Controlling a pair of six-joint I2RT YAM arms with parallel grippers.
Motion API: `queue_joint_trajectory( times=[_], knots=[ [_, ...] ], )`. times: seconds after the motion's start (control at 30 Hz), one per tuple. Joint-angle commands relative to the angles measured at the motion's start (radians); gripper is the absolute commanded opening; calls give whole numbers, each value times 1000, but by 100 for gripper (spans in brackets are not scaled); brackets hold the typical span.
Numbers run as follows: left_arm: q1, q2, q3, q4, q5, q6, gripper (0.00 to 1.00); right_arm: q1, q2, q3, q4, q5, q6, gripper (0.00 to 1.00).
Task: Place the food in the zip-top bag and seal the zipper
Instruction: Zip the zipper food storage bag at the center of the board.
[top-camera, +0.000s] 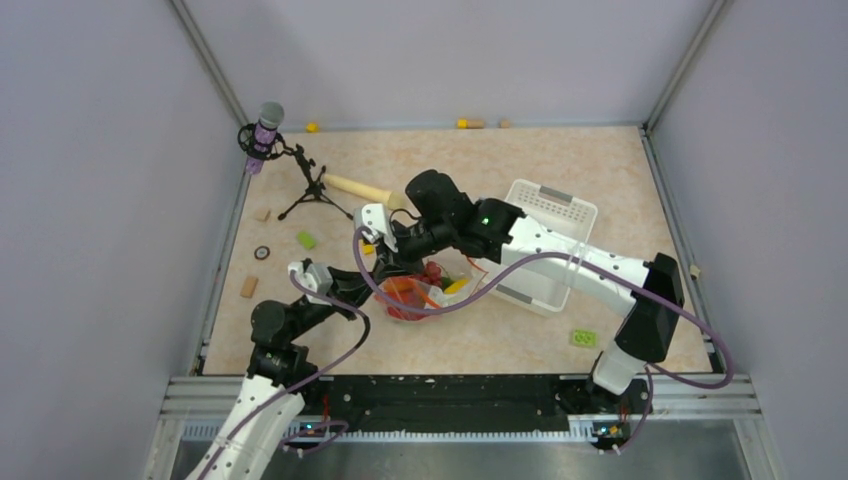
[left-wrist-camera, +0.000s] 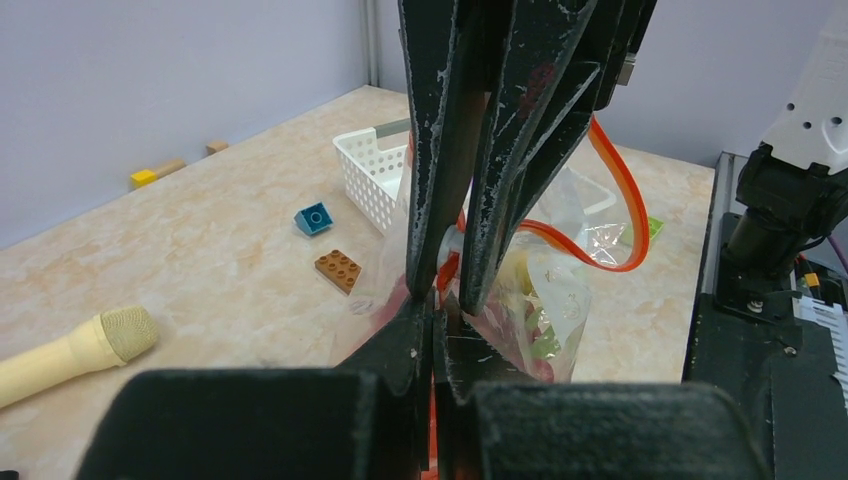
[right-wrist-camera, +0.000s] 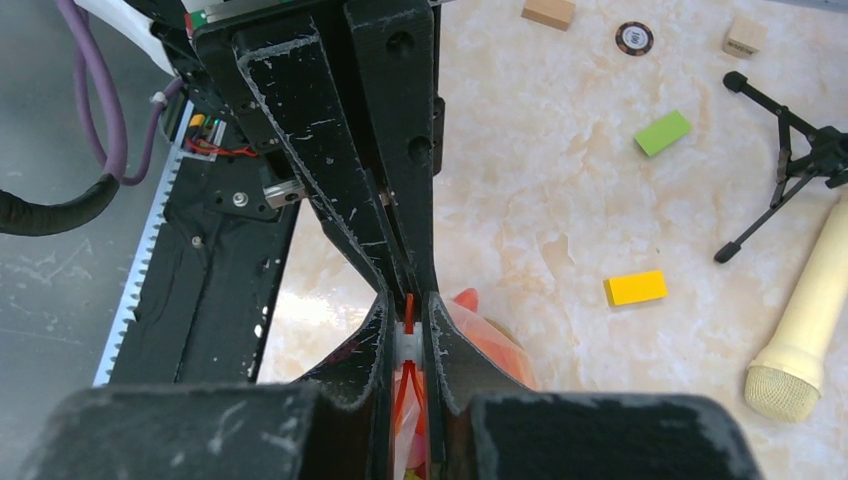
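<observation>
**Bag pinched by both grippers at mid-desk**

Beige marbled desk (top-camera: 480, 340), with grey walls standing along its far, left and right edges.

- Bag (top-camera: 440, 300): a clear pouch, sitting at the middle of the desk slightly toward the near edge, just beside the basket's near-left corner.
- Food (top-camera: 428, 283): red, orange and yellow pieces lying inside the bag and showing through the plastic.
- Zipper (left-wrist-camera: 622, 205): an orange strip. Its loose part is arching up off the bag's mouth, and its other end is running down between the two sets of fingers.
- Left gripper (left-wrist-camera: 437, 318): reaching in from the near-left corner, its fingers clenched on the zipper with only a sliver of orange showing between them.
- Right gripper (right-wrist-camera: 407, 312): reaching in from the right, also clamped on the zipper. Its tips are meeting the left gripper's tips almost point to point.
- Basket (top-camera: 560, 205): white and perforated, sitting right of centre.
- Microphone (top-camera: 268, 122): standing on a black tripod (top-camera: 315, 192) near the far-left corner.
- Second microphone: cream, lying beside the tripod.
- Loose blocks: a green one (top-camera: 306, 239) and a tan one (top-camera: 248, 287) are lying toward the left edge, a yellow one (right-wrist-camera: 635, 288) by the bag, and a green brick (top-camera: 583, 338) toward the near-right corner. A brown one (left-wrist-camera: 338, 268) and a blue one (left-wrist-camera: 313, 217) are lying beside the basket.
</observation>
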Motion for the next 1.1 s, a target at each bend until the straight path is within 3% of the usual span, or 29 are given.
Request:
queue_joint_trajectory(
  times=[0.0,0.53,0.83,1.07],
  knots=[
    [3,-34,-8,67,-56,-20,0,10,-33,12,-81,78,-34,3],
    [4,-86,-22,66,-133,-45,0,7,-162,-79,-141,291,-72,1],
    [3,-86,-24,56,-347,-98,0,-32,-241,-159,-154,422,-37,0],
    [5,-64,-11,32,-531,-149,0,-86,-320,-284,-33,511,74,0]
  ],
)
